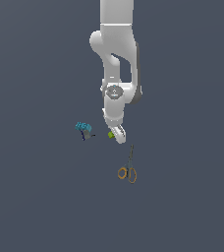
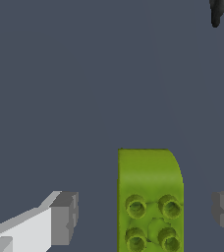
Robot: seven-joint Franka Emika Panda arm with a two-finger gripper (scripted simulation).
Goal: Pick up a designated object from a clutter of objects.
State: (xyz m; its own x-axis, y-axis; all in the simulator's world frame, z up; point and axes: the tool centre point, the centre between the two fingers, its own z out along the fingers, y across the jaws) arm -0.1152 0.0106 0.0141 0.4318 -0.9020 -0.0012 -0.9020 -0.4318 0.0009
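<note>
The lime-green block (image 2: 150,197) has several round studs on top and lies between the two fingers of my gripper (image 2: 144,216). The grey fingertips (image 2: 65,216) stand apart on either side of it, with a gap to each. In the exterior view only a small green spot of the block (image 1: 111,134) shows beside my lowered gripper (image 1: 118,135). The teal-blue object with a dark stem (image 1: 83,129) lies to the exterior view's left. The orange-handled scissors (image 1: 128,170) lie below my gripper in the exterior view.
A dark tip (image 2: 216,12) shows at the edge of the wrist view. The floor is plain dark grey-blue. The white arm (image 1: 116,54) comes down from the top of the exterior view.
</note>
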